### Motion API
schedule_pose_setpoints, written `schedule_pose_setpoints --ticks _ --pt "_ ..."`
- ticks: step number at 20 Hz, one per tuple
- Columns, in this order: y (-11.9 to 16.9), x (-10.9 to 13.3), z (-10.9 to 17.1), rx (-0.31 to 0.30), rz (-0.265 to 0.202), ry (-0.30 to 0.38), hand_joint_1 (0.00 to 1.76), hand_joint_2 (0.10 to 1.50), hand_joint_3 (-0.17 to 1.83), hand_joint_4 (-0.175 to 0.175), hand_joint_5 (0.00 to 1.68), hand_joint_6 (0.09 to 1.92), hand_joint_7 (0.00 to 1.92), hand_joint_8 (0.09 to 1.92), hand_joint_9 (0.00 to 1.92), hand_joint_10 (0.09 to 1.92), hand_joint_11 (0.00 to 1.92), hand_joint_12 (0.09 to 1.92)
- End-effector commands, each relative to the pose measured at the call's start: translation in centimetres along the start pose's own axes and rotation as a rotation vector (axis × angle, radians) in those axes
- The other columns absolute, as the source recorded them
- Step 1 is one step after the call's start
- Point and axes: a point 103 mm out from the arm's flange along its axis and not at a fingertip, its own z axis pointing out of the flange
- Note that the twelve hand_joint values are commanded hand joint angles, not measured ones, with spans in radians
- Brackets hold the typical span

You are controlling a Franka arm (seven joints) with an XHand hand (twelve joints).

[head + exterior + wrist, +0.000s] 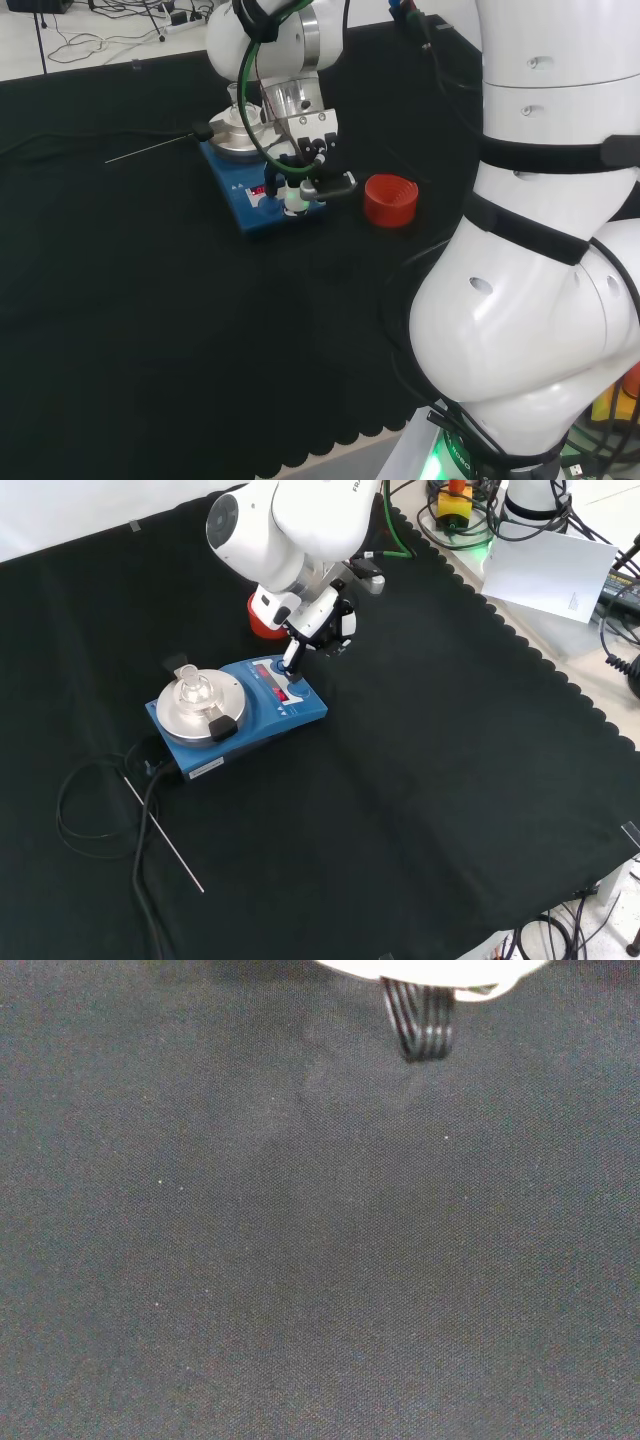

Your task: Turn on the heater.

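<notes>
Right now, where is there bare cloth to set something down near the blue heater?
Front view: broad bare black cloth lies right of and nearer than the blue hotplate heater. Crowded: the hand over its control panel, the red ribbed ring behind it, the black cable and thin metal rod at its left.

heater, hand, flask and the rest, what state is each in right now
heater: flat on the cloth, hand at its front panel
hand: over the panel, one of its fingers down at the controls
flask: upright on the heater's plate
red ring: on the cloth beside the heater, nothing on it
rod: lying flat
</notes>
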Motion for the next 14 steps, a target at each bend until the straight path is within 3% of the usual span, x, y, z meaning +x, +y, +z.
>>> schedule_pose_setpoints --ticks 1,14 --pt "0.44 0.48 0.26 0.000 -0.001 -0.003 1.42 0.74 0.95 -0.050 0.27 0.78 1.60 1.87 1.69 1.54 1.22 1.27" --pt "0.63 0.07 0.35 0.002 -0.002 0.007 1.42 0.74 0.95 -0.051 0.28 0.78 1.59 1.86 1.69 1.53 1.22 1.26"
